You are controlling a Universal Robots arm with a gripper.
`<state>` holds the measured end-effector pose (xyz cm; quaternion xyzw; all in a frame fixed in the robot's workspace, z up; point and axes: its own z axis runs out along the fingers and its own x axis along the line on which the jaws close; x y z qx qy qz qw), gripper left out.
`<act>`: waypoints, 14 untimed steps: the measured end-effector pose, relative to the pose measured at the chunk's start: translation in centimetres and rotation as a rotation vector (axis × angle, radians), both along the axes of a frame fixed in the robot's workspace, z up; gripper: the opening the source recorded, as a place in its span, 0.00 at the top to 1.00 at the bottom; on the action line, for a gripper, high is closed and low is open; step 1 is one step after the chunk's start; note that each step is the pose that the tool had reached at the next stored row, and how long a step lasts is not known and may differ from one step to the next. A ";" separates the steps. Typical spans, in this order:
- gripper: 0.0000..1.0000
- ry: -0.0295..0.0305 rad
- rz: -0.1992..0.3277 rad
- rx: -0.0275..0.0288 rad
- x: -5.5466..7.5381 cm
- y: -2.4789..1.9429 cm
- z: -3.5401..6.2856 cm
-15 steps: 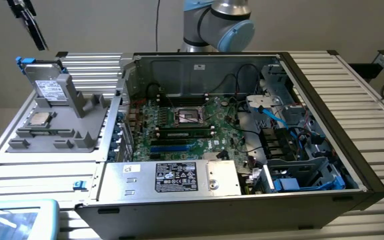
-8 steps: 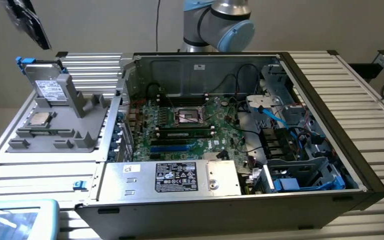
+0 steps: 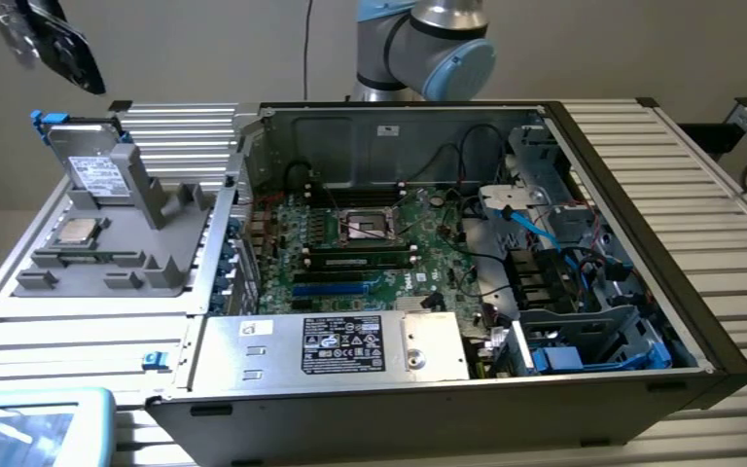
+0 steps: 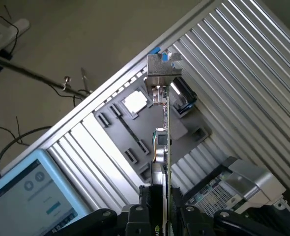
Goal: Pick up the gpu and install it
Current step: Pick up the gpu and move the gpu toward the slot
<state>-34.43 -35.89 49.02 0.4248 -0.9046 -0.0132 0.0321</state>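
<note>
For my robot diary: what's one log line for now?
end effector: gripping gpu | gpu: edge-on above grey holder | install: not yet done

Silver-grey tubular arm (image 3: pixel 407 41) with rounded pale-blue joint caps; matte black, blocky hand (image 4: pixel 165 206).

The cropped gripper (image 4: pixel 164 196) hides one end of the gpu (image 4: pixel 160 73).

The gpu (image 4: pixel 166 147), a thin flat circuit card seen edge-on, is held in the air, one end clamped in the gripper (image 4: pixel 164 199), its silver metal bracket (image 4: pixel 160 66) at the other.
</note>
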 end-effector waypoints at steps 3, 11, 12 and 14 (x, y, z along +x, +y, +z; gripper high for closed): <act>0.73 -0.0001 0.054 0.0000 0.0 0.00 -0.02; 0.73 0.0000 0.200 0.0000 0.0 0.00 -0.08; 0.73 -0.0001 0.218 0.0000 0.0 0.00 -0.08; 0.73 -0.0004 0.254 0.0000 0.0 0.00 -0.10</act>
